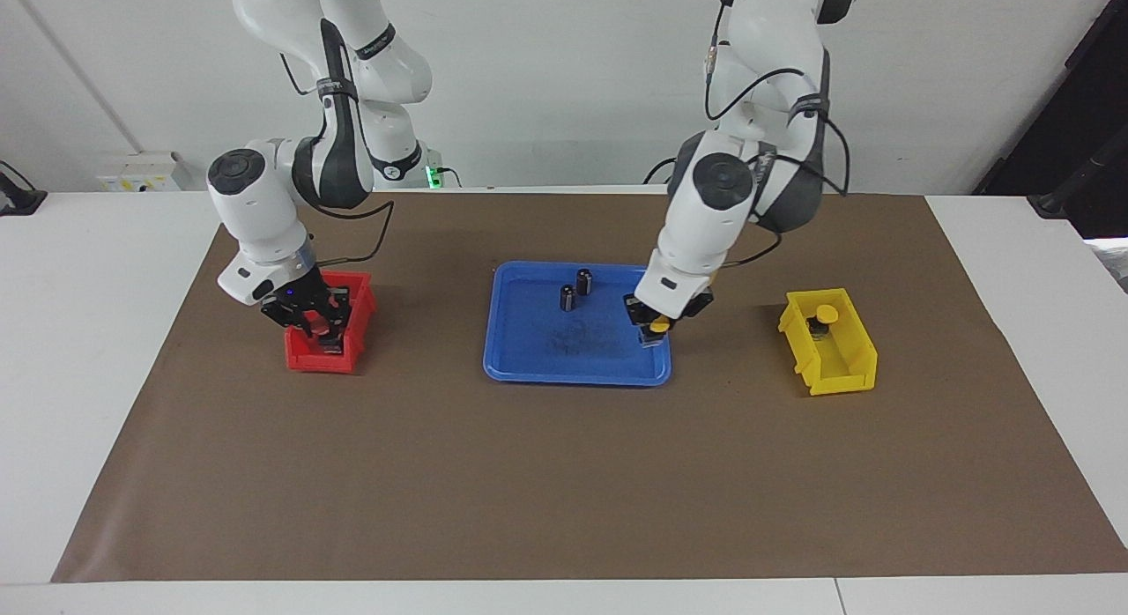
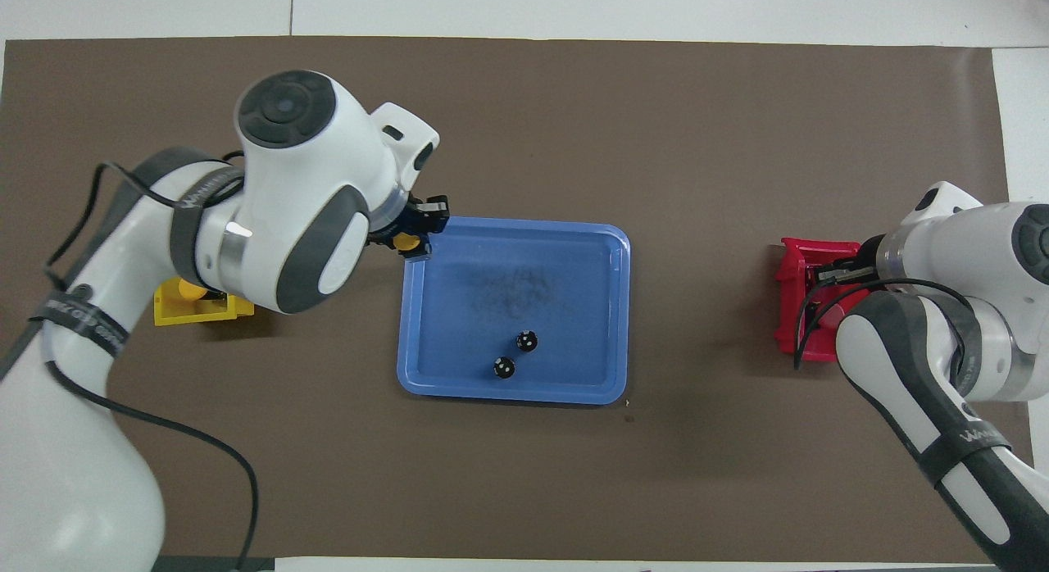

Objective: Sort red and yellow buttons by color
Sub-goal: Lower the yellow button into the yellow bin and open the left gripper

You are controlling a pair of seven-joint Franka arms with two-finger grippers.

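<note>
Left gripper clenched on yellow button, raised over blue tray edge. Second yellow button in yellow bin. Right gripper clenched, inside red bin.

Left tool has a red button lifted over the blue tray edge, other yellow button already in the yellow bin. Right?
Not quite: the button in the left tool is yellow, not red, as the facing view shows. The rest holds: it is lifted over the blue tray's edge, and the other yellow button already sits in the yellow bin.
</note>
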